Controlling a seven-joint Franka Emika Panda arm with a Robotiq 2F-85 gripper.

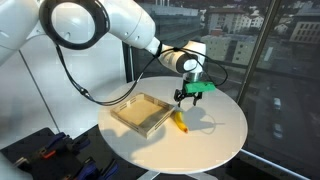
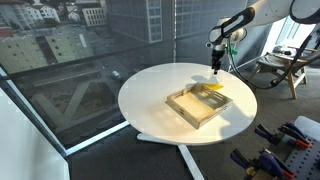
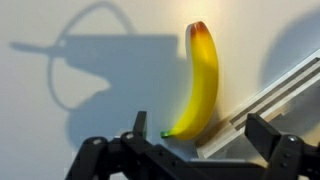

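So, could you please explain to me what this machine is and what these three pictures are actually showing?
It is a white robot arm with a two-fingered gripper at its end. Two pictures come from cameras standing in the room, looking at the round white table from different places. The third comes from a camera on the wrist, looking down past the fingers. On the table lie a shallow wooden tray and, just beside it, a yellow banana. The gripper hangs above the banana with its jaws open and holds nothing.
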